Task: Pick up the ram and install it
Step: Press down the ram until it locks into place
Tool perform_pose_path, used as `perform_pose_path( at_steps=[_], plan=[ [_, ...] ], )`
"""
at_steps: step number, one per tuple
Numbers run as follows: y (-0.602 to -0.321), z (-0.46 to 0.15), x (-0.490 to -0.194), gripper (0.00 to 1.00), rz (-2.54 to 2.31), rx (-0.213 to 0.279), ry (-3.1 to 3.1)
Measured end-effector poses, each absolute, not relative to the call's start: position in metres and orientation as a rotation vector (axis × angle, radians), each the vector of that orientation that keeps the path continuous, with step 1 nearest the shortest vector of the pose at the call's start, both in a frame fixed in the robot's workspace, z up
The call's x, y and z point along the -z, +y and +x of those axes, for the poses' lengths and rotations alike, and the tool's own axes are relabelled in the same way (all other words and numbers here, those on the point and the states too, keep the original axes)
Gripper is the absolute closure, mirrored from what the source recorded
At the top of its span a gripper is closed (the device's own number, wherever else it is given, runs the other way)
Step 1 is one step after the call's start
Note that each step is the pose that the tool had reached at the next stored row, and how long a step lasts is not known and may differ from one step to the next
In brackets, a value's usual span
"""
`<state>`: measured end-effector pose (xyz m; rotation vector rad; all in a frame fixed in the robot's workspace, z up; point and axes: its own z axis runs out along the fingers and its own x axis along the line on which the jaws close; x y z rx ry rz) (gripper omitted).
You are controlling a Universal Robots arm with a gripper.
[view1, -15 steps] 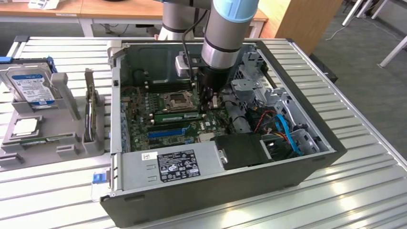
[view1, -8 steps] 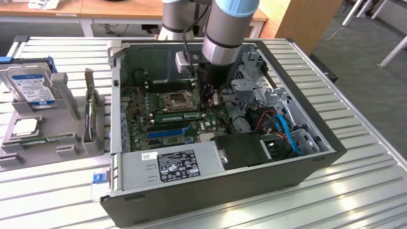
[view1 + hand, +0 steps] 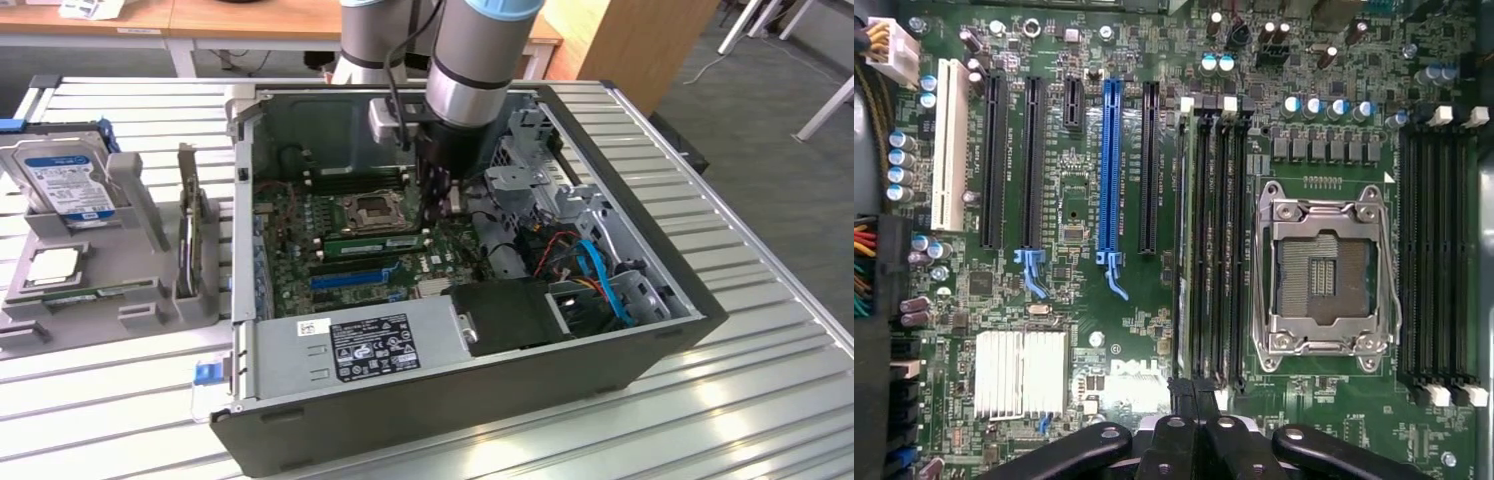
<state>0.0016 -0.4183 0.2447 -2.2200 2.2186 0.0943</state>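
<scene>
Pincer [image 3: 438, 205], at the end of the arm, hangs low inside the open case [image 3: 641, 330], just above the motherboard [image 3: 300, 235] and beside the CPU socket [image 3: 374, 212]. You see its fingers [image 3: 1192, 395] drawn together in the wrist view, with nothing visible between them. They sit at one end of the bank of black memory slots [image 3: 1216, 240].

You find the ram [image 3: 376, 243] already lying in a slot on the board, a green stick just in front of the socket in the exterior view; in the wrist view it appears edge-on [image 3: 1180, 240] in the outermost slot, on the side away from the socket.

To the exterior view's left, a grey tray [image 3: 134, 300] on the slatted surface [image 3: 747, 400] carries a hard drive [image 3: 64, 182] standing upright and a square silver processor [image 3: 54, 265] lying flat.
</scene>
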Motion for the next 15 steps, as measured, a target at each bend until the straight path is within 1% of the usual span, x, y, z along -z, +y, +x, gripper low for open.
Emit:
perform_pose_path(
  at_steps=[8, 15],
  plan=[
    [-0.418, 0.001, -0.247, 0.9, -2.22, -0.094, 2.218],
    [-0.418, -0.017, -0.247, 0.9, -2.22, -0.094, 2.218]
  ],
)
